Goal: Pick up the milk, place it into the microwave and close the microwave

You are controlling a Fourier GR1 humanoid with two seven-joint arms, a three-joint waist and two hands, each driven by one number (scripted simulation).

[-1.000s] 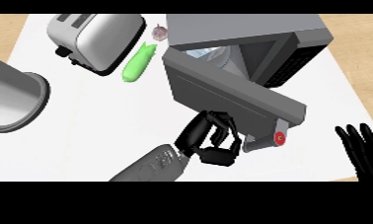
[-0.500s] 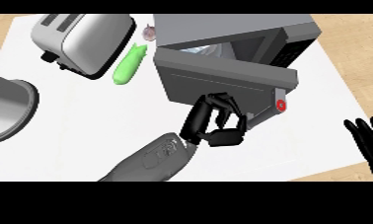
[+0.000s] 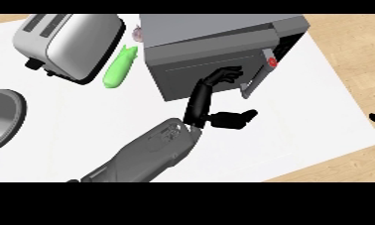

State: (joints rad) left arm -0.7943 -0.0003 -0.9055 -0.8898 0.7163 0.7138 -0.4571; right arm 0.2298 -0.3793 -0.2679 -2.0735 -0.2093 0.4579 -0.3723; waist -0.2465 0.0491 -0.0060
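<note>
- Grey microwave (image 3: 219, 45): its door (image 3: 201, 73) has swung from partly open to nearly shut.
- Left hand (image 3: 212, 95) presses the door with straight, spread fingers, thumb stuck out sideways, holding nothing.
- Milk is hidden, presumably inside the microwave.
- Right hand barely shows at the frame's edge, so its fingers cannot be read.
- Only the final push seems left.

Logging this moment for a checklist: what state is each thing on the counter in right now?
Microwave: upright on the counter.
Microwave door: nearly shut, a gap left at its right edge.
Left robot hand: open, fingers against the door's front.
Right robot hand: barely in view at the right edge.
Toaster: upright, slots up.
Green vegetable: lying flat between toaster and microwave.
</note>
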